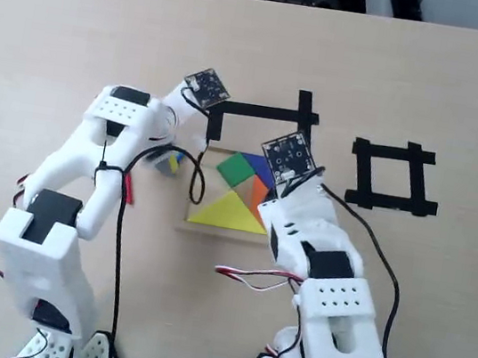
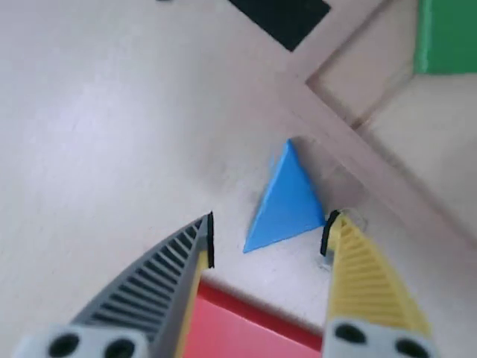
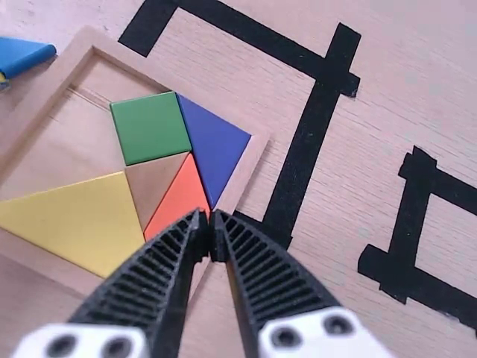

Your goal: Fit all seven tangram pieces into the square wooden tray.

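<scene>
The tray [image 3: 71, 142] is partly full. Inside it lie a green square [image 3: 149, 125], a dark blue triangle [image 3: 216, 145], an orange triangle [image 3: 179, 201] and a big yellow triangle [image 3: 74, 220]. They sit close together on one side of the tray. A tan triangle [image 3: 153, 186] sits among them. It looks like a piece too, but it could be bare wood, and I cannot tell. The other side of the tray is bare.

A light blue triangle [image 2: 287, 201] lies flat on the table just outside the tray, close to its rim. The left claw [image 2: 268, 231] is wide open, with one finger on each side of this triangle. It holds nothing. A red shape [image 2: 238, 321] lies a bit farther from the tray than the triangle, and I think it may be another piece.

The right claw [image 3: 207, 227] is closed tight with nothing in it. It hangs over the tray's rim, next to the orange triangle.

I think a bit more than half the job is done. The light blue triangle has to go in, and so do any other pieces outside the tray.
</scene>
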Action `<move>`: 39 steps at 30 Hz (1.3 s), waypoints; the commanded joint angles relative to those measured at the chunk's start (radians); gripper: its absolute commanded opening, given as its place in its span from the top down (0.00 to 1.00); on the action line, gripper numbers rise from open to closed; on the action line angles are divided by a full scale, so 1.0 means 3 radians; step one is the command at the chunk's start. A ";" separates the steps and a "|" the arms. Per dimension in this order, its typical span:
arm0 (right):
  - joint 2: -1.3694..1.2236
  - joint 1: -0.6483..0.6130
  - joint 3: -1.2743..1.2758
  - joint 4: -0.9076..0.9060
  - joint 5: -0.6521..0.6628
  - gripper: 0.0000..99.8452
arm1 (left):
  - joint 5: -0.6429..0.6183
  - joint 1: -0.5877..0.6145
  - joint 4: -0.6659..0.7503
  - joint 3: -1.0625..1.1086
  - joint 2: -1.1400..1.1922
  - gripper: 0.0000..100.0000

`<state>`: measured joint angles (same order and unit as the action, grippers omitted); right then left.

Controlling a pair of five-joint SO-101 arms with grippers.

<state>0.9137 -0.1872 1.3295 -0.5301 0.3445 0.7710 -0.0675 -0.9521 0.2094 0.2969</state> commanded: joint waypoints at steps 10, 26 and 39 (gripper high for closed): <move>0.0054 0.0010 -0.0023 0.0061 0.0020 0.99 | 0.0215 -0.0049 -0.0389 -0.0345 -0.0015 0.74; 0.0054 0.0010 -0.0023 0.0061 0.0020 0.99 | 0.0256 -0.0130 -0.0159 -0.0396 0.0384 0.74; 0.0059 0.0010 -0.0023 0.0061 0.0020 0.99 | 0.0266 -0.0151 -0.0169 -0.0504 0.0419 0.74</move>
<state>0.9137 -0.1872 1.3295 -0.5301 0.3445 0.8447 -0.1013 -1.0150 0.0913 0.4273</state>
